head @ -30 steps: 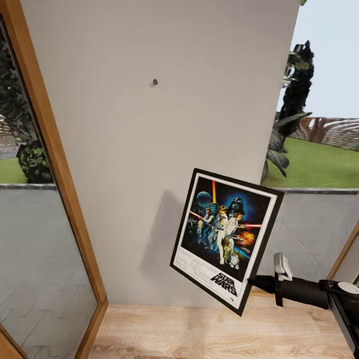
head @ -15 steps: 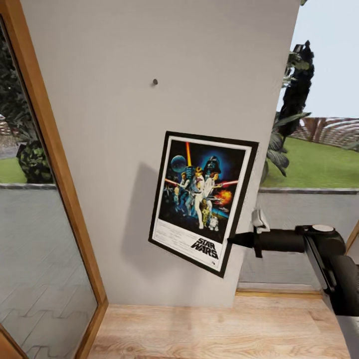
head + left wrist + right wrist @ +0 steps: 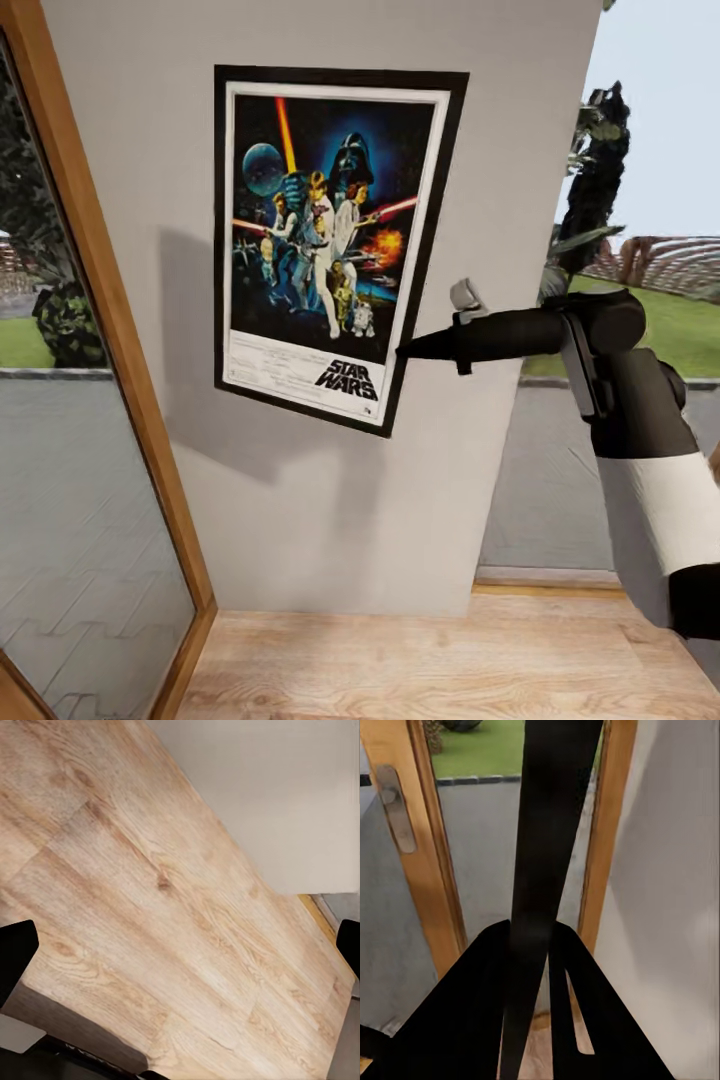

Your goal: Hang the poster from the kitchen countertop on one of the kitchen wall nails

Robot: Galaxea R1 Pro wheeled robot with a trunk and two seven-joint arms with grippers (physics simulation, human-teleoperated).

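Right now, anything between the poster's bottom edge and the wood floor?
Nothing. In the head view the stretch below the poster is bare grey wall down to the floor. The right gripper grips the poster's right edge, off to the side.

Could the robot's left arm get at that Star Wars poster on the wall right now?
Probably not right away. The left gripper looks down over the wooden floor, well below the poster. Nothing seems to block the way up, but the right gripper already holds its edge.
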